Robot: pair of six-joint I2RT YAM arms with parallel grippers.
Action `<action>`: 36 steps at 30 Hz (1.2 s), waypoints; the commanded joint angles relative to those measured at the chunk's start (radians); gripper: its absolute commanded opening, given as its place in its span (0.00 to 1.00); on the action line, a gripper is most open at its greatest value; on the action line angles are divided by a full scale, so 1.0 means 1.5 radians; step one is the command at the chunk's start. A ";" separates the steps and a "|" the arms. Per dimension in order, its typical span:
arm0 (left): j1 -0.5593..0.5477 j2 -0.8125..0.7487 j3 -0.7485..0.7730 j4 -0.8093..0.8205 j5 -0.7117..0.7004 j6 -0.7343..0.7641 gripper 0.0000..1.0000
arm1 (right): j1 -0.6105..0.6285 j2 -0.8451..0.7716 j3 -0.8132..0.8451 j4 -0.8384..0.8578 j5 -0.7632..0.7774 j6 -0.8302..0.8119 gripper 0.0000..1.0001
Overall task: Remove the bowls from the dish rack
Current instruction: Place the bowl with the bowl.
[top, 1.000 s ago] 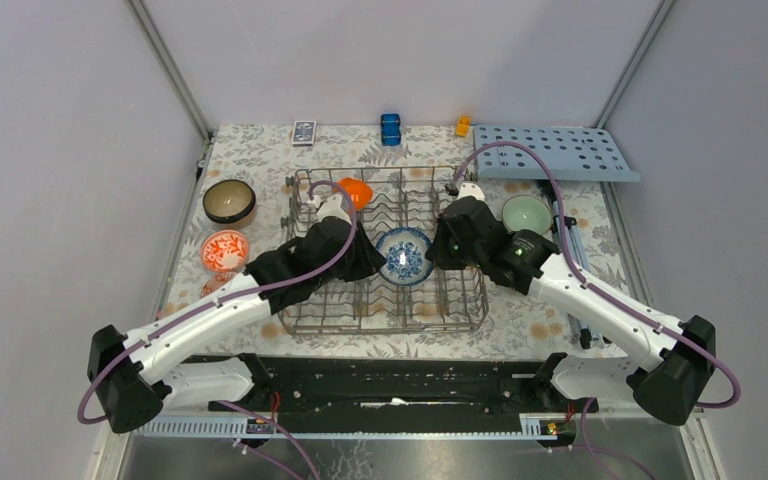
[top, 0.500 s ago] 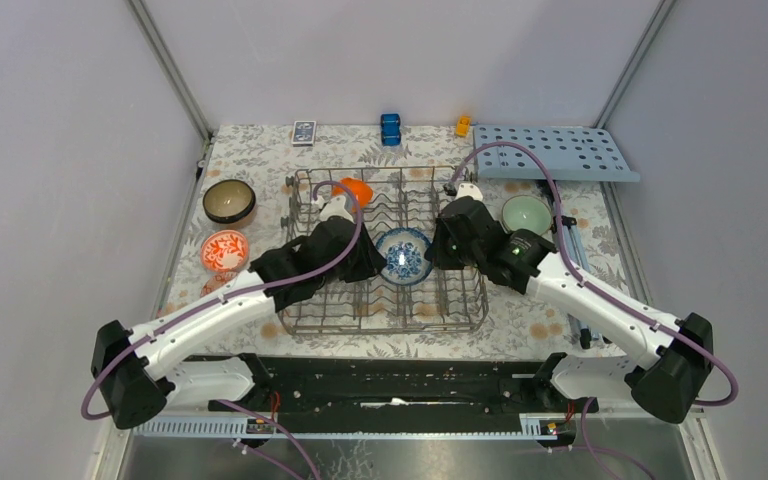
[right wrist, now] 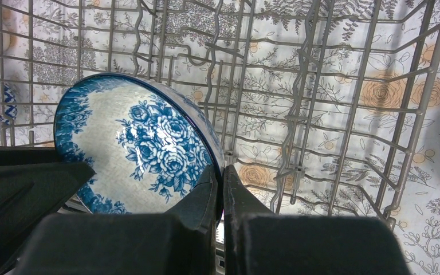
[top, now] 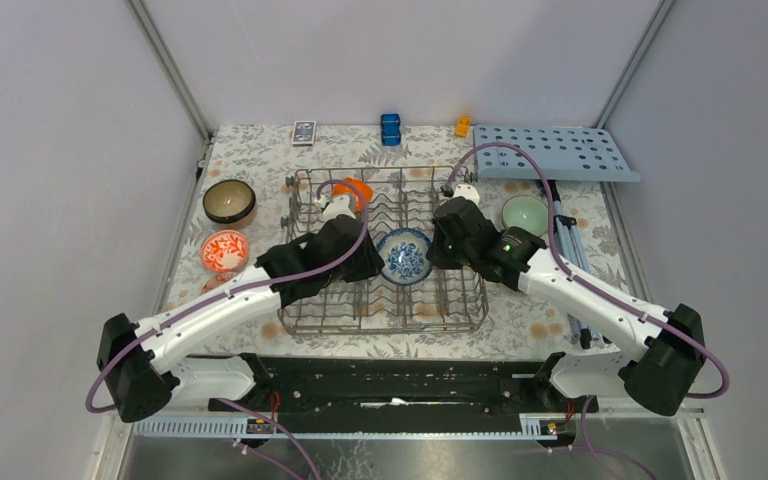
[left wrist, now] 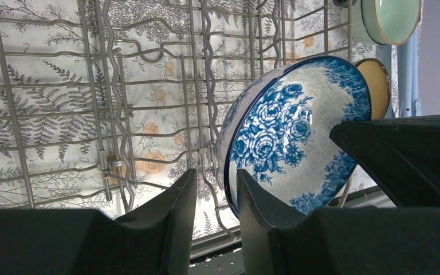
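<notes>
The right gripper [right wrist: 220,189] is pinching the rim of the blue-and-white bowl [right wrist: 143,149], jaws closed on it. The left gripper [left wrist: 216,212] is standing partly open, straddling the opposite rim with a gap showing. The bowl is held roughly level in the air above the middle of the dish rack [top: 380,327].

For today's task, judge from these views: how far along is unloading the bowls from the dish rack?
Done: a brown bowl, a red-and-white bowl and a pale green bowl sit outside the dish rack. In hand: the right tool pinches the blue-and-white bowl by its rim; the left tool stands open by it. Left: setting that bowl down, then the orange bowl in the rack.
</notes>
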 commanded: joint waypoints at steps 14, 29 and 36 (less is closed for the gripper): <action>-0.013 0.032 0.040 0.008 -0.024 0.008 0.27 | -0.005 0.002 0.030 0.039 0.007 0.022 0.00; -0.015 0.037 0.034 0.014 -0.022 0.012 0.06 | -0.004 0.002 0.026 0.042 -0.008 0.026 0.00; -0.016 0.030 0.029 0.014 -0.025 0.011 0.00 | -0.005 -0.004 0.025 0.047 -0.028 0.022 0.00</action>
